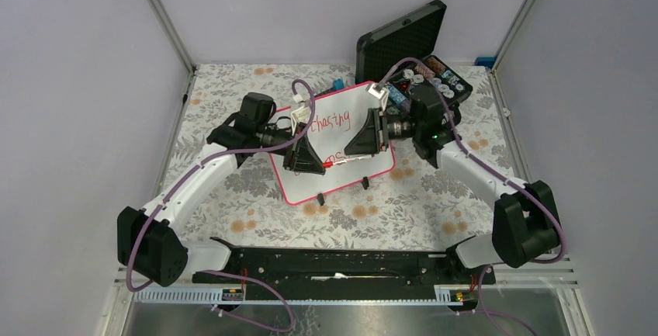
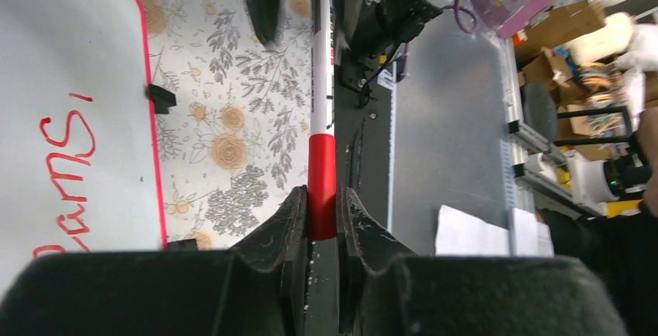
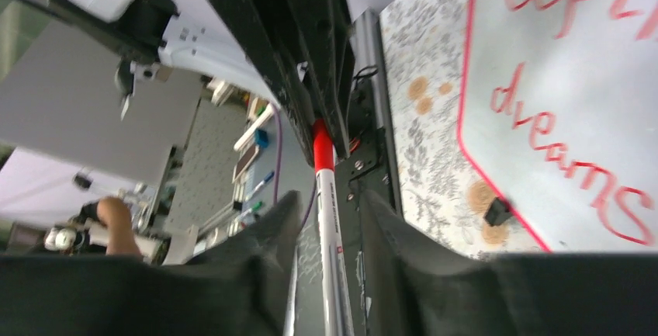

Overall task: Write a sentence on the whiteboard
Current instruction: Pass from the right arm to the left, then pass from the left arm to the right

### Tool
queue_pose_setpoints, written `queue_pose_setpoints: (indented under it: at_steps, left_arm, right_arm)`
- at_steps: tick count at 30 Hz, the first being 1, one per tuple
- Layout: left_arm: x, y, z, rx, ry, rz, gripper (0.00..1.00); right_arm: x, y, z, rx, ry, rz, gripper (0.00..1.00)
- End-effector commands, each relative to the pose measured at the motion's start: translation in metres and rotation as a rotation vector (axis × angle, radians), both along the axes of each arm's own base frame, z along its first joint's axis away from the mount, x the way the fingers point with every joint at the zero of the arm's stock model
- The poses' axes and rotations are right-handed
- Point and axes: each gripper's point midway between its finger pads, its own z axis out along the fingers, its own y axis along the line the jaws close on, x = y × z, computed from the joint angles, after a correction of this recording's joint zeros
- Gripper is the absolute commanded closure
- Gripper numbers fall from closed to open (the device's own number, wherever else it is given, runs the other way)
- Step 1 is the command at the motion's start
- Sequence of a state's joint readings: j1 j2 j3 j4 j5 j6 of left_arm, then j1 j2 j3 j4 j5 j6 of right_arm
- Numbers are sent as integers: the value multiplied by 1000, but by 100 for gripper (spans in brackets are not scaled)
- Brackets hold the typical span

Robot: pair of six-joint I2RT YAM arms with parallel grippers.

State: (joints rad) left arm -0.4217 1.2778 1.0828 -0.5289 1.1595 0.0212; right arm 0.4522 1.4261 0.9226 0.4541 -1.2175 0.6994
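The whiteboard (image 1: 330, 187) with its pink frame lies tilted on the floral cloth, carrying the sentence (image 1: 330, 121) in red; "dreams" (image 3: 560, 136) shows in the right wrist view and its last letters (image 2: 68, 157) in the left. A marker (image 1: 347, 162) hangs level over the board's near part. My left gripper (image 1: 306, 157) is shut on the marker's red cap (image 2: 321, 196). My right gripper (image 1: 361, 139) faces it, open. The white barrel (image 3: 329, 227) runs between its fingers with a gap on each side.
A black foam-lined case (image 1: 403, 33) stands open at the back right, with markers and small items (image 1: 434, 80) in its lower half. The board's black feet (image 1: 320, 198) point toward the near side. Metal frame posts (image 1: 167, 22) bound the cell.
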Motion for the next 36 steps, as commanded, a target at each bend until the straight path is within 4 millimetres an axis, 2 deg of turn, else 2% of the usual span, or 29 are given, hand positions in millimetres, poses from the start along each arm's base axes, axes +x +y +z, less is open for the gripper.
queue_pose_setpoints:
  at_steps: [1, 3, 4, 7, 12, 15, 21, 28, 31, 34, 36]
  left_arm:
    - [6, 3, 4, 19, -159, -6, 100]
    - [2, 5, -1, 34, -149, -13, 100]
    - [1, 6, -3, 39, -142, -11, 100]
    - [-1, 6, -5, 42, -110, -8, 100]
    - [-3, 2, -5, 51, 3, -5, 100]
    - [-3, -3, -9, 77, 84, 12, 100]
    - [-5, -8, -13, 96, 177, 19, 100]
    - [-9, -15, -8, 56, 280, -46, 100]
    - [-15, -17, -7, 49, 289, -71, 100]
    - [-18, -18, -6, 51, 287, -78, 100]
    - [-19, -18, -6, 53, 288, -76, 100]
  right_arm:
    - [22, -35, 28, -23, -205, -87, 48]
    - [27, -51, 24, -71, -249, -125, 35]
    - [28, -58, 21, -102, -261, -144, 31]
    - [27, -75, 12, -225, -377, -177, 26]
    - [23, -91, 0, -400, -537, -177, 25]
    - [11, -88, -8, -518, -644, -116, 25]
    - [-2, -73, 5, -620, -836, -15, 28]
    - [-23, -47, 2, -691, -995, 103, 28]
    - [-19, -38, -2, -731, -1049, 96, 31]
    - [-9, -33, 2, -753, -1069, 58, 34]
    - [-11, -29, 4, -745, -1078, 69, 34]
